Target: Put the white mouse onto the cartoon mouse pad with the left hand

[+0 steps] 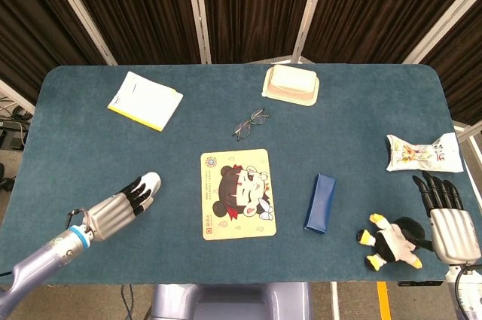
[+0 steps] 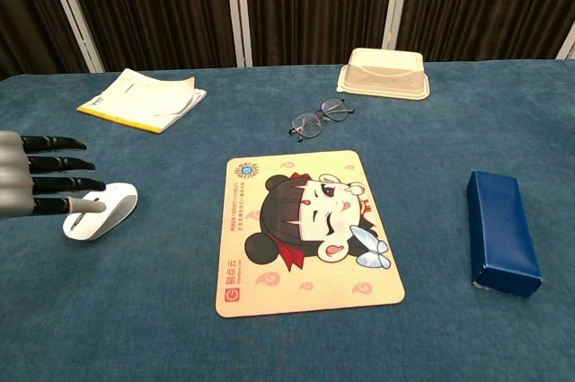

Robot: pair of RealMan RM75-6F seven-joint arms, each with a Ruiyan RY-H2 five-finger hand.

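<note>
- Dark pleated curtains with pale uprights behind, and a big teal cloth-covered table (image 1: 354,132) taking up pretty much everything.
- The cartoon mouse pad (image 2: 302,229) lies flat mid-table — a dark-haired cartoon girl on pale yellow. There's a round logo at its top left corner and a red badge with small characters down the left edge, too tiny for me to read.
- Left hand (image 1: 120,210) hangs over the near end of the white mouse (image 2: 106,208), fingers straight and spread, not closed on anything. From the chest view I can't tell if the fingertips actually touch the shell.
- Right hand (image 1: 449,218) hovers over the far right table edge, fingers extended and holding nothing, just beside a plush penguin (image 1: 393,242).
- The mouse sits left of the pad, near it but clear of it. My guess: light, rigid, smooth plastic — likely slippery on top, so I'd pinch the two long sides at the waist rather than press on the domed back. No branding visible on it.
</note>
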